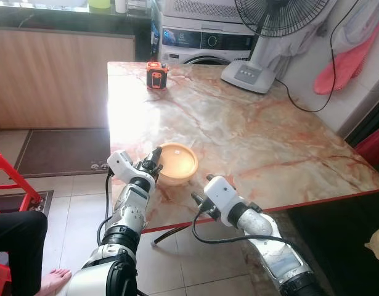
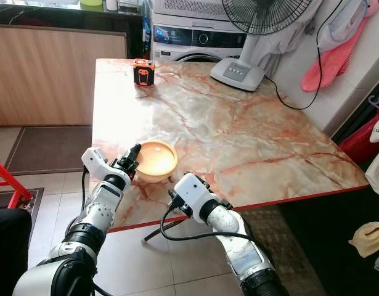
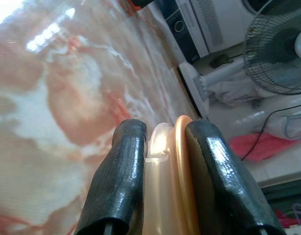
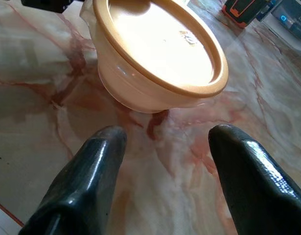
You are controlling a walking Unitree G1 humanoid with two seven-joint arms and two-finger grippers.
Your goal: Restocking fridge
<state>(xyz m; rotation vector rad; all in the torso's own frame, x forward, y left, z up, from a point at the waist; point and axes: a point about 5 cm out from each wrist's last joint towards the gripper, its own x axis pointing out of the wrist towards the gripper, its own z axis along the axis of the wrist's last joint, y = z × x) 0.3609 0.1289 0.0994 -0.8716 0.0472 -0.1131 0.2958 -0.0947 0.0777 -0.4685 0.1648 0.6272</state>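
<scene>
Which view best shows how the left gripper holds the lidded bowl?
The left wrist view: the left gripper has its fingers pinching the lidded bowl by its rim. The eye views show the gripper at the bowl's edge from farther off. The right wrist view shows the bowl's lid from close by.

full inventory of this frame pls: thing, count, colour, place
Lidded container: 1, orange-tan, near edge of table, rim pinched by left gripper.
Table: 1, pink marble top, red edging.
Small device: 1, orange and black, far left corner of table.
Fan: 1, black grille, white base on far side of table.
Washing machine: 1, white, behind table.
Cloth: 1, pink, hanging on right wall.
Chair: 1, red, on left.
Person's foot: 1, bare, bottom left.
Left gripper: fingers shut on container rim.
Right gripper: fingers open, just short of container.
</scene>
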